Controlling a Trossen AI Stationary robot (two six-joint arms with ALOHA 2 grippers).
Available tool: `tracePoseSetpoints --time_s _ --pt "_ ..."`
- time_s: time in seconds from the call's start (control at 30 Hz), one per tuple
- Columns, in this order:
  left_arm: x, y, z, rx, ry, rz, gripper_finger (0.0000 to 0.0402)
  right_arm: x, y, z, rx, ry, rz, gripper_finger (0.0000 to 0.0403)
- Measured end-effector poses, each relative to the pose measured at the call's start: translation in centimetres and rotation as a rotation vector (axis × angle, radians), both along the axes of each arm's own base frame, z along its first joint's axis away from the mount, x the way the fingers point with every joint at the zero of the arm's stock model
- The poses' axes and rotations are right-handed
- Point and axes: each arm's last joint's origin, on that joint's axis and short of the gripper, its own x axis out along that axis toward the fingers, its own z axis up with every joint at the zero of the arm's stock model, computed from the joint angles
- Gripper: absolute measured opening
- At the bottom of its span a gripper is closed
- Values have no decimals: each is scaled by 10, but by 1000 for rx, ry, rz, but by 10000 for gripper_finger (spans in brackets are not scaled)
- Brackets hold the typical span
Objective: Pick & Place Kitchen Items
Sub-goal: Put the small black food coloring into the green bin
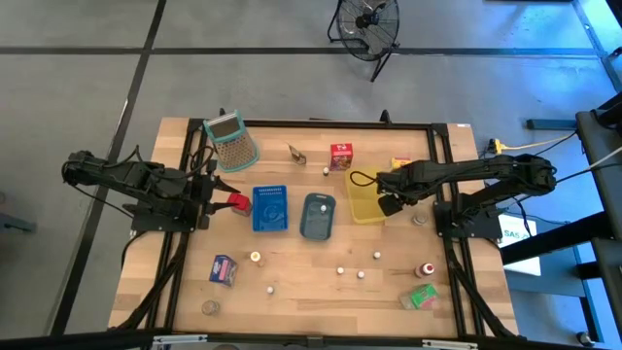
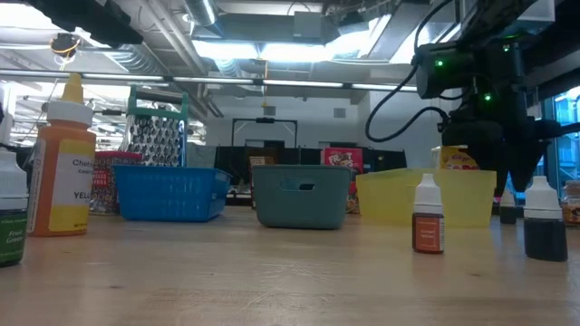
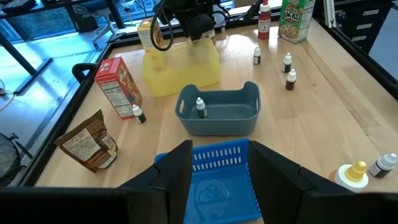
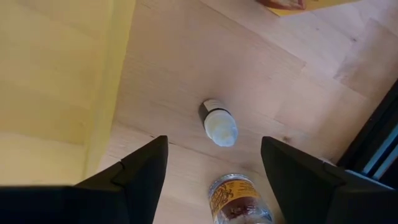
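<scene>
Right wrist view: spread right hand poised over a small white-capped dropper bottle on bare wood beside the yellow plastic tray.

Risk, as I judge it: the little bottle stands upright and looks easy to tip, and a squat jar with a printed label sits just beside it, so a finger landing off-centre could knock one into the other or roll the bottle toward the tabletop's right edge. The tray wall is close on the other side and could catch a finger. From above, the right arm reaches in from the right edge, its wrist bent down near the tray's right side. The left hand waits near the left edge, by the blue mesh tray, holding nothing.
</scene>
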Motion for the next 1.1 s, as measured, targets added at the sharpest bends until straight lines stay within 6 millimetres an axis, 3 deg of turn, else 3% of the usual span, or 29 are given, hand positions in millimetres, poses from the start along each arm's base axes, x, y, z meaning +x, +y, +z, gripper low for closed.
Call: tracePoseSetpoints --time_s 0.23,0.7,1.1 --pt "0 0 0 0 0 0 149 -9 -2 -15 -10 28 11 259" --pt "0 0 0 0 0 0 149 -4 -4 -15 -44 -20 29 257" --pt "0 0 0 0 0 0 149 -4 -4 -15 -27 -23 27 224"
